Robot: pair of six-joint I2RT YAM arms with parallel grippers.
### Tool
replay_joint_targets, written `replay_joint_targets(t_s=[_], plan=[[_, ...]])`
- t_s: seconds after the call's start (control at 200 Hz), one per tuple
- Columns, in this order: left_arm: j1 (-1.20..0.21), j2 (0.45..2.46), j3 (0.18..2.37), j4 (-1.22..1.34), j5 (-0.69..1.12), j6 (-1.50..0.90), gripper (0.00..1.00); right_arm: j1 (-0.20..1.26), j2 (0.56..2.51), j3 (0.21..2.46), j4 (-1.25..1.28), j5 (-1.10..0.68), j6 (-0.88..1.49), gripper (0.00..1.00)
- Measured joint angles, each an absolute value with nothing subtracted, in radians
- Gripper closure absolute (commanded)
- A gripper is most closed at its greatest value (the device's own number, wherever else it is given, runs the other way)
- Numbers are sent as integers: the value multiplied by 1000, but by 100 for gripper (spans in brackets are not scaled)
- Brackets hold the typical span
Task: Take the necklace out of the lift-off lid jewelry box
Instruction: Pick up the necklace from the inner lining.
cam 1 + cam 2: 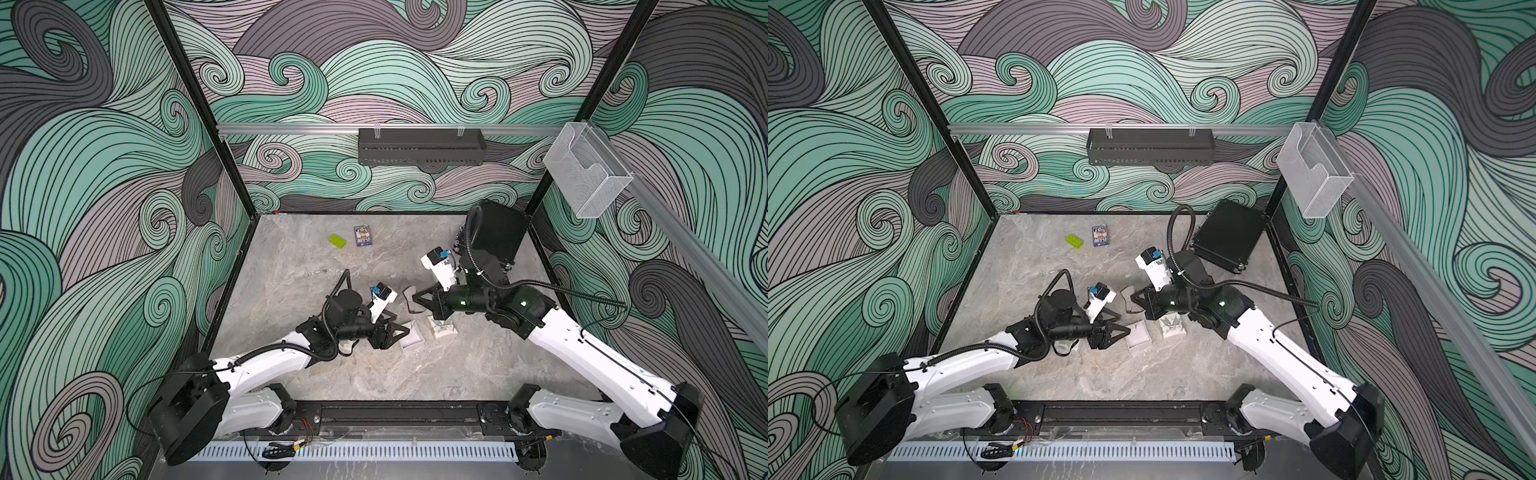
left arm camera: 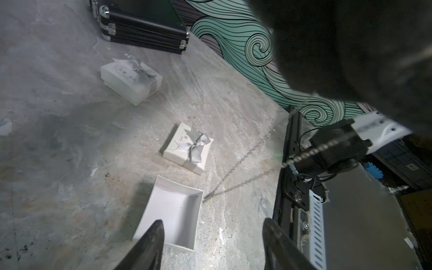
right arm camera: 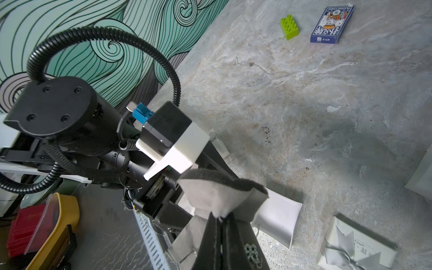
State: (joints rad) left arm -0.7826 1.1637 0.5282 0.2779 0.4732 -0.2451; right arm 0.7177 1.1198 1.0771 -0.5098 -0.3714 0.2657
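In both top views the right gripper (image 1: 415, 298) is pinching a grey-and-black felt insert (image 1: 409, 291) above the table. The left gripper (image 1: 400, 332) is hovering just beside the open box base (image 1: 415, 343), and the ribboned lid (image 1: 444, 328) is lying next to that.

In the left wrist view the box base (image 2: 173, 210) is sitting empty, showing only bare white card. The left gripper's fingers (image 2: 154, 243) are standing well apart with nothing between them. The necklace (image 2: 323, 147) is hanging from the dark insert close to the lens: a beaded stretch first, then a hair-fine chain running down toward the box's corner. Whether its end is touching the table is unclear. A second ribboned box (image 2: 132, 79) is sitting closed farther off, its contents hidden.

In the right wrist view the right gripper's fingers (image 3: 211, 233) are clamping shut on the insert, which is folding softly under the pinch. A small sparkling cluster (image 3: 252, 253), probably the pendant, is showing against one finger.

The necklace is looking light, limp and slippery, and likely to snag. The beaded stretch or the pendant seems the safer hold, since tugging the thin strand is risking a break.
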Motion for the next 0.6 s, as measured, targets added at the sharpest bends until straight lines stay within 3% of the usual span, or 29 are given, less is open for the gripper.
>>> replay_joint_targets(t_s=[0.2, 0.6], plan=[[-788, 1146, 529, 339, 513, -242, 36, 718, 1114, 1103, -532, -405, 291, 100], [-812, 1214, 610, 450, 561, -256, 56, 718, 1073, 1104, -519, -451, 350, 100]])
